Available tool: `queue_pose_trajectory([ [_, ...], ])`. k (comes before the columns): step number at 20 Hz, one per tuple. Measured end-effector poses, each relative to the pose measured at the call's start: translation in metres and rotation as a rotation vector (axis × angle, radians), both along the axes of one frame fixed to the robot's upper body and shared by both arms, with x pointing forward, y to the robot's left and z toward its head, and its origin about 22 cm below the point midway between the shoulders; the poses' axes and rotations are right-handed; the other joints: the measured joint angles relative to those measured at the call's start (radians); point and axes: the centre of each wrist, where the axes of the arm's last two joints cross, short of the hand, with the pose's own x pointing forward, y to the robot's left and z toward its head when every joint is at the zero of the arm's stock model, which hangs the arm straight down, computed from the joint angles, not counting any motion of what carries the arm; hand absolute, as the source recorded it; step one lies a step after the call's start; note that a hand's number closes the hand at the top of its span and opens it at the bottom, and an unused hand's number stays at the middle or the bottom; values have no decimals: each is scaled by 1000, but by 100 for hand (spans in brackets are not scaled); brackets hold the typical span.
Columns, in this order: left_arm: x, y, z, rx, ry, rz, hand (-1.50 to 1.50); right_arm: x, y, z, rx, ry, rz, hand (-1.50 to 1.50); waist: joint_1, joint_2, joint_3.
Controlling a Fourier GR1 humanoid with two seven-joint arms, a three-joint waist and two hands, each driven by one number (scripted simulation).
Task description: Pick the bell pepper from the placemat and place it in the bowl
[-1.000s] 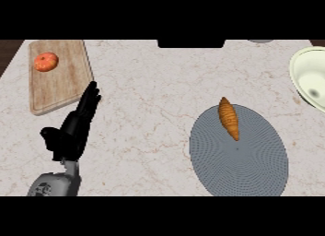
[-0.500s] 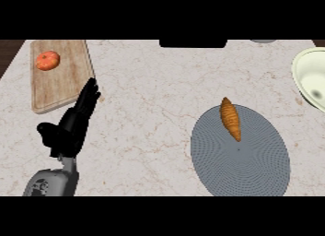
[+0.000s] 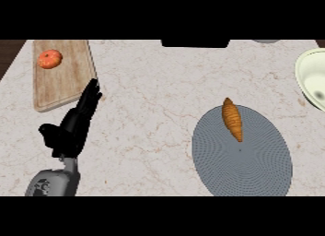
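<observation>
Head view shows an orange, tapered vegetable (image 3: 232, 119), the bell pepper, lying on the round grey placemat (image 3: 243, 166) at lower right. Beyond it, the pale bowl (image 3: 318, 83) sits at the right edge. At lower left, my left hand (image 3: 73, 126) rests with fingers straight, touching nothing, beside the wooden cutting board (image 3: 61, 80) carrying a tomato (image 3: 50, 59).

orange veg (image 3: 232, 119) lying on grey placemat (image 3: 242, 163), pale bowl (image 3: 313, 82) at rt edge
</observation>
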Motion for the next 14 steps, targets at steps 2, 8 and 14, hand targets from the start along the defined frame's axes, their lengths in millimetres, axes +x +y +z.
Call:
queue_pose_trajectory([
  [2,3,-1,1,4,-1,1,0,4,-14,-17,-17,9,-21,150,-1,0,0],
  [8,6,-5,-2,0,-1,-7,0,16,-44,-53,-41,42,-72,150,6,4,1],
  [14,5,-7,-4,-2,-10,-11,0,9,-68,-78,71,179,-51,-150,15,8,2],
])
